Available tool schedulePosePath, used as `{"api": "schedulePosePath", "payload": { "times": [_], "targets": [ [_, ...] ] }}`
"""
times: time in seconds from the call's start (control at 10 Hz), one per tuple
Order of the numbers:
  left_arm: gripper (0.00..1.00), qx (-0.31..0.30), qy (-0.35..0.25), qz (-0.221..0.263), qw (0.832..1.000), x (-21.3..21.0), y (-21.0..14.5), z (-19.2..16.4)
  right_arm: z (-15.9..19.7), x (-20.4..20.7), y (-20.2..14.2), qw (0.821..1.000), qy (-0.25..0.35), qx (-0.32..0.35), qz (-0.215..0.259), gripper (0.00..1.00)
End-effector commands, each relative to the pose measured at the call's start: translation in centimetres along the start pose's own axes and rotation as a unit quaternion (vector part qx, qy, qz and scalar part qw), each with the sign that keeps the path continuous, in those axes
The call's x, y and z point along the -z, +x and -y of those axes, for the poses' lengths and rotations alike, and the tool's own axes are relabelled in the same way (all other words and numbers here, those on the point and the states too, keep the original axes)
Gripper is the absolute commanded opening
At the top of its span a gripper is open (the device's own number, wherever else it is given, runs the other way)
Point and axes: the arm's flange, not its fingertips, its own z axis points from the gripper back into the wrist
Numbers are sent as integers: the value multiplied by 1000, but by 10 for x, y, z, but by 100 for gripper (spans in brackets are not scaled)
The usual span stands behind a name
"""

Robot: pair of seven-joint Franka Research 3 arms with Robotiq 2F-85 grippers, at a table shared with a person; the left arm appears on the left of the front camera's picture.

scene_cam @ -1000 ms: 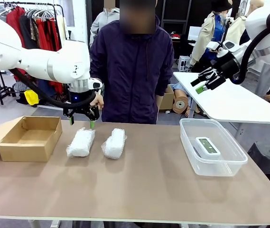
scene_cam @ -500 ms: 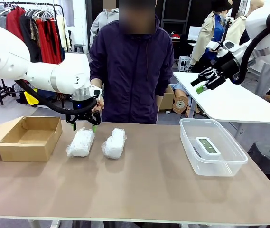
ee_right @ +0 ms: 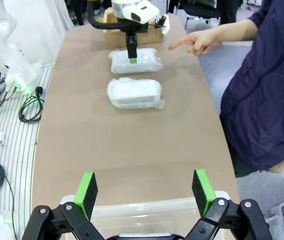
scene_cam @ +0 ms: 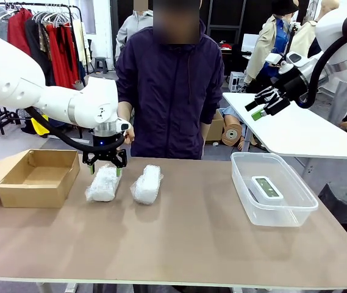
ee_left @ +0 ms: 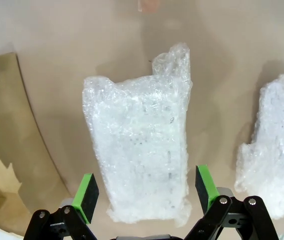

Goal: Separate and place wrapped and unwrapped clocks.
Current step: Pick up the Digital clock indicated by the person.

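Two wrapped clocks lie side by side on the brown table: the left bundle (scene_cam: pixel 104 182) (ee_left: pixel 139 150) (ee_right: pixel 134 61) and the right bundle (scene_cam: pixel 147 183) (ee_left: pixel 271 160) (ee_right: pixel 134 93), both in crinkly white wrap. My left gripper (scene_cam: pixel 105 166) (ee_left: pixel 144 192) hangs open directly over the far end of the left bundle, a green pad on either side, not touching it. The bare white clock (scene_cam: pixel 266 187) with its grey-green screen lies inside the clear plastic tub (scene_cam: pixel 274 207). My right gripper (scene_cam: pixel 260 105) (ee_right: pixel 144 189) is open, raised high at the right above the tub's rim (ee_right: pixel 156 210).
An open brown cardboard box (scene_cam: pixel 36 177) (ee_left: pixel 7 150) stands at the table's left, close to the left bundle. A person in a dark jacket stands at the far edge, one hand (ee_right: pixel 201 41) pointing toward the bundles. A white side table (scene_cam: pixel 301 128) is at the right.
My left gripper has come down and slightly left, from above the table's far edge to just over the left wrapped bundle. The right arm has stayed still.
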Motion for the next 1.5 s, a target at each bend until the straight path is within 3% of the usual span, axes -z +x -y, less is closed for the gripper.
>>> {"api": "schedulePosePath", "payload": {
  "times": [0.0,0.8,0.9,1.4],
  "targets": [
    [100,-23,15,8,1000,7,0,1,-3,0,2,1000,0,-3,-1,100],
    [100,-26,15,-9,1000,37,1,0,-3,0,2,1000,0,-3,-1,100],
    [92,-27,23,-9,999,39,0,-2,-3,0,2,1000,0,-3,-1,100],
    [2,-13,22,-13,1000,17,-9,2,-3,0,2,1000,0,-3,-1,100]
  ]
}}
